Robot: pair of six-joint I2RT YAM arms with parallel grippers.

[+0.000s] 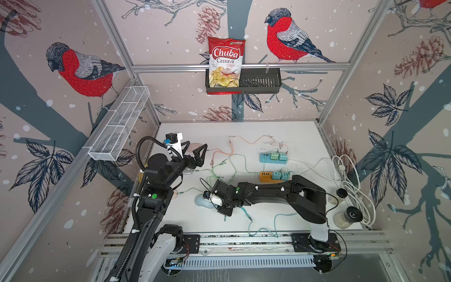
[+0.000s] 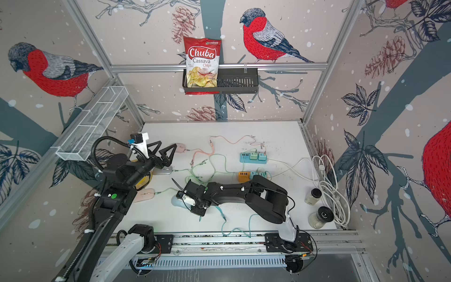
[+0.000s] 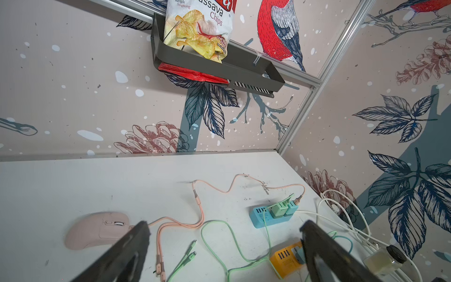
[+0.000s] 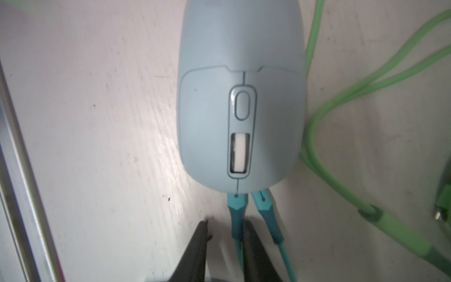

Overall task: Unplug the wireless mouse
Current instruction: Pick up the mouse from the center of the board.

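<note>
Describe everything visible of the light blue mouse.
The light blue mouse is smooth matte plastic, with two buttons split by a seam, an oval button and a white scroll wheel. It lies flat on the white table. Two teal connectors meet its front edge; which is plugged in is unclear.

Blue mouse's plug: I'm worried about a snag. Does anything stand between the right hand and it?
Nothing visible: the plug sits between the right hand's fingers. A second teal plug lies just beside it, outside them.

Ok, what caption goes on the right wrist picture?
Right hand straddling one teal cable in front of the blue mouse.
</note>
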